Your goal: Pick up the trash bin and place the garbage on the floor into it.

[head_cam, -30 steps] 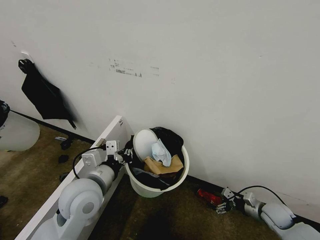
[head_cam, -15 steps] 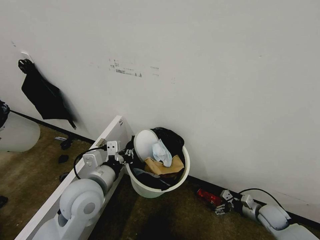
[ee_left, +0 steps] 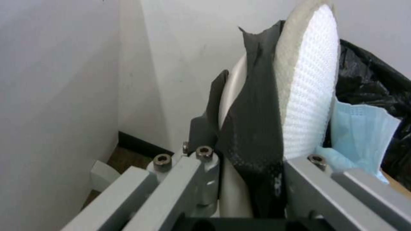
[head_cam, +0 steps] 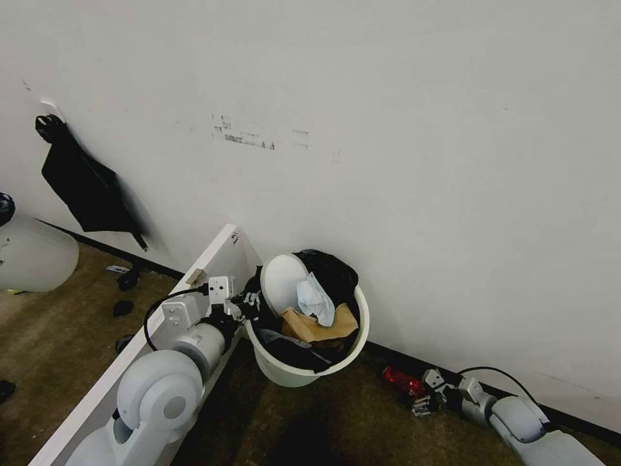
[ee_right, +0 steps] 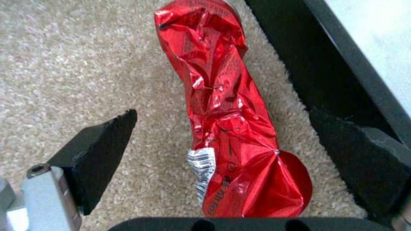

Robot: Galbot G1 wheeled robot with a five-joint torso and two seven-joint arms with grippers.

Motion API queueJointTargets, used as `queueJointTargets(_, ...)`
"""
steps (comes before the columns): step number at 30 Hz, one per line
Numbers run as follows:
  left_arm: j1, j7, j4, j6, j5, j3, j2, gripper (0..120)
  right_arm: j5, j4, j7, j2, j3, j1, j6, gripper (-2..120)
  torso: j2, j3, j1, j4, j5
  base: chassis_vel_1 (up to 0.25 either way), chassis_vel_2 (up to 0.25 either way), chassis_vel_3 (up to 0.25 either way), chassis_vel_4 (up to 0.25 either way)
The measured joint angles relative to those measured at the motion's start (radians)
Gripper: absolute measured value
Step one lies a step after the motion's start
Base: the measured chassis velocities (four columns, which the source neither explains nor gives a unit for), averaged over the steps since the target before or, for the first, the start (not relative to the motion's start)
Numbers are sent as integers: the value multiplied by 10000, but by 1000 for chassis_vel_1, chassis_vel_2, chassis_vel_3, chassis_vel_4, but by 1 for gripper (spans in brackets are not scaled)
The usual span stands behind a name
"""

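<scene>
Red crushed can (ee_right: 231,128) is lying between your right end effector's (ee_right: 240,150) spread fingers at lower right; your left end effector (ee_left: 246,179) is pinching the trash bin (head_cam: 304,372) rim.

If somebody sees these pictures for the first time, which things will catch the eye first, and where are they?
The trash bin, stuffed with a white slipper, a blue mask and tan paper, is held at its rim by the left gripper near the wall. At lower right, a crushed red can lies on the carpet by the black skirting, between the open fingers of the right gripper.
</scene>
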Motion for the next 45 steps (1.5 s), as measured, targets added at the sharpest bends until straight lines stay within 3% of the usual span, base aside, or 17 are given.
queueJointTargets(13,31,12,-6,-19,57,-42,-31,4,-235,-700,3,340,-109,413,179,99,0,0,0,0,0,0,0,0,0)
queueJointTargets(33,-22,28,100,-50,124,53,-94,4,-332,-710,-201,389,-65,454,258,25,0,0,0,0,0,0,0,0,0)
queueJointTargets(45,-43,28,151,-60,144,119,-105,4,-217,-382,-236,231,122,382,338,23,0,0,0,0,1,0,0,0,0)
